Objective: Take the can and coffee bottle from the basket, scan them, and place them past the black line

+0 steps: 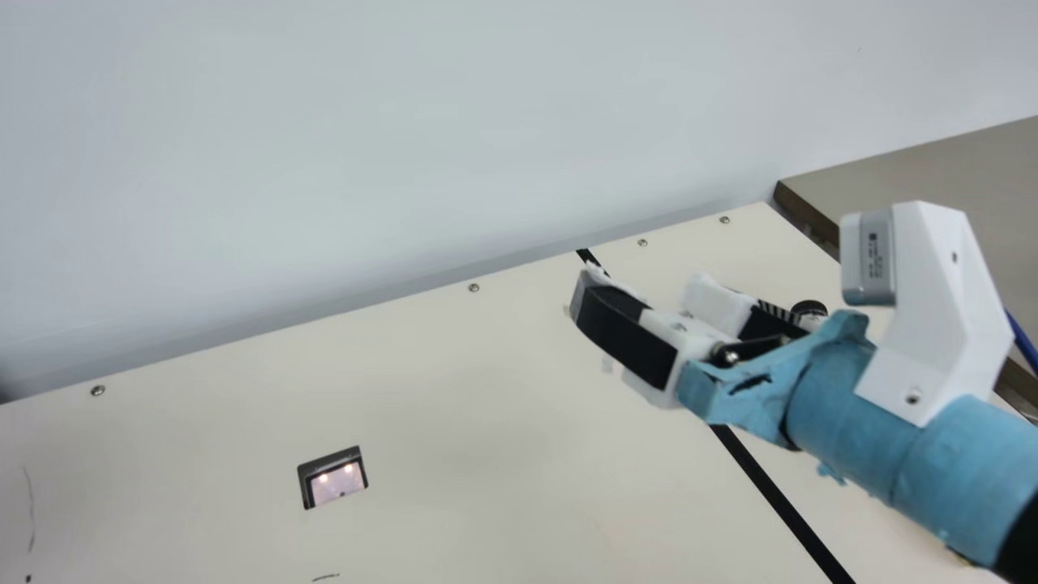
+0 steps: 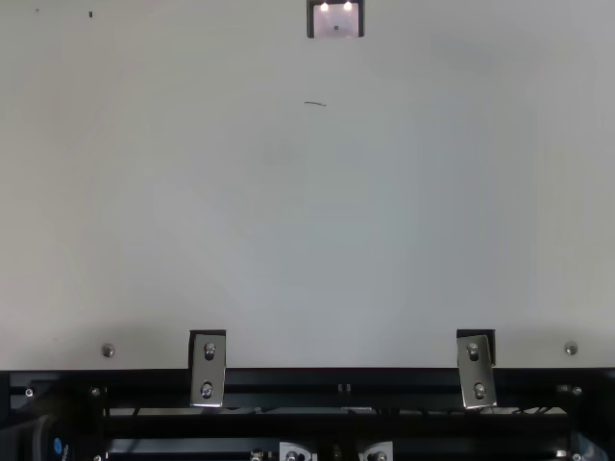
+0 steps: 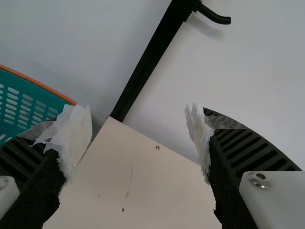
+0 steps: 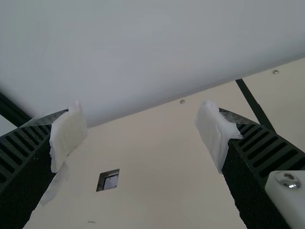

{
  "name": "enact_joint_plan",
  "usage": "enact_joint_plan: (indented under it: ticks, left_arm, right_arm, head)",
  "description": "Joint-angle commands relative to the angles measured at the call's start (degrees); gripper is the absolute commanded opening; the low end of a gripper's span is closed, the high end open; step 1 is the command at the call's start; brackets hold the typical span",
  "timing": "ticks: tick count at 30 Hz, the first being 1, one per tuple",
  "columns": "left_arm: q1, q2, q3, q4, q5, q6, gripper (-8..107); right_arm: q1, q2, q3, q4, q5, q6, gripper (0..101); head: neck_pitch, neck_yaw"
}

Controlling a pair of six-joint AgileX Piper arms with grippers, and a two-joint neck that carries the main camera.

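Basket [image 3: 49, 98] in left wrist view

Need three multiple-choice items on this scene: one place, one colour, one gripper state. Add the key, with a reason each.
1. In the main view, where is the lit scanner window relative to the black line?
A) Right of it
B) Left of it
C) On it

2. What colour is the rim of the basket?
A) Orange
B) Black
C) White

3. What state is the right gripper in?
A) Shut, empty
B) Shut on a can
C) Open, empty

Key:
1 B: bare tabletop separates the window from the line on its right.
2 A: the left wrist view shows an orange edge above teal sides.
3 C: the right wrist view shows a wide gap with nothing held.
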Motion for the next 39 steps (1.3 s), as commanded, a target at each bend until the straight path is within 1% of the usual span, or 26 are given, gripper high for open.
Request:
enact_joint_plan:
  ticks: [1, 7, 8, 11, 14, 19, 23, 27, 28, 31, 39]
  left_arm:
    - [0.0, 0.0, 0.0, 0.0, 0.0, 0.0, 90]
    - [0.0, 0.0, 0.0, 0.0, 0.0, 0.0, 90]
    - [0.0, 0.0, 0.0, 0.0, 0.0, 0.0, 90]
    - [-0.9, -0.5, 0.2, 1.7, -0.2, -0.5, 90]
    - [-3.6, -2.4, 2.0, 4.4, -1.3, 0.5, 90]
    - [-9.1, -7.9, 7.9, 10.2, -2.4, 2.9, 90]
    - [-12.1, -13.3, 12.8, 14.9, -1.0, 3.7, 90]
    - [-13.5, -18.7, 16.9, 19.5, 1.6, 2.9, 90]
    - [-13.3, -15.9, 14.9, 17.0, 0.9, 3.2, 90]
    - [-13.3, -18.4, 16.8, 19.4, 1.8, 3.0, 90]
    - [-13.3, -18.8, 16.8, 19.4, 1.7, 3.0, 90]
  right_arm:
    - [-0.1, -2.5, 0.2, -0.8, 4.5, 0.8, 101]
    - [-0.5, -8.5, 3.2, -3.7, 9.4, 3.1, 101]
    - [-0.4, -6.7, 2.4, -3.1, 8.0, 2.7, 101]
    - [-0.5, -8.6, 3.2, -4.0, 10.1, 3.3, 101]
    - [-0.5, -8.7, 3.2, -4.0, 10.1, 3.3, 101]
    - [-0.5, -8.8, 3.2, -4.0, 10.1, 3.3, 101]
    - [-0.5, -8.8, 3.2, -4.0, 10.0, 3.3, 101]
    - [-0.5, -8.8, 3.2, -4.0, 10.0, 3.3, 101]
    - [-0.5, -8.8, 3.2, -4.0, 10.0, 3.3, 101]
    - [-0.5, -8.8, 3.2, -4.0, 10.0, 3.3, 101]
    - [-0.5, -8.8, 3.2, -4.0, 10.0, 3.3, 101]
  head:
    - [-1.8, 0.6]
    - [-1.8, 0.6]
    - [-1.8, 0.6]
    - [-1.8, 0.6]
    - [-1.8, 0.6]
    - [-1.8, 0.6]
    - [-1.8, 0.6]
    - [-1.8, 0.6]
    - [-1.8, 0.6]
    - [-1.8, 0.6]
    - [-1.8, 0.6]
